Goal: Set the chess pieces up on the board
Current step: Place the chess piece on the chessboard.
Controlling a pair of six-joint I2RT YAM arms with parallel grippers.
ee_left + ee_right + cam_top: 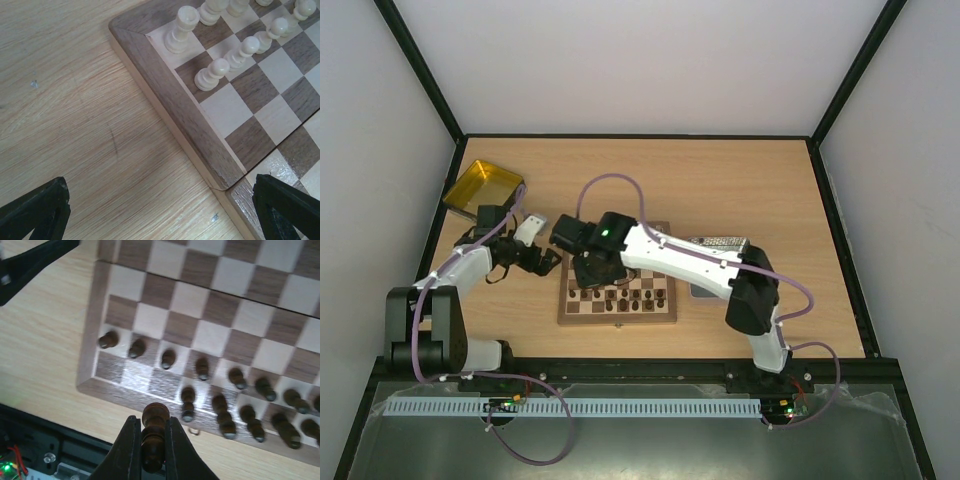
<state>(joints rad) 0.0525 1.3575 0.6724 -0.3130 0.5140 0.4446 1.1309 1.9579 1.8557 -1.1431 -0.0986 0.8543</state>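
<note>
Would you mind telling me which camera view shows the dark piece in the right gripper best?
The right wrist view: the dark piece stands clamped in the right gripper, close up. Top external hides it under the arm; left wrist shows only cream pieces.

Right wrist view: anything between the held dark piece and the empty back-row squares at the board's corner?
Nothing visible. The right claw holds the dark piece over the near border of the board, and the empty squares lie just beyond. The pawns stand one row farther, and the nearest back-row piece is off to the side.
</note>
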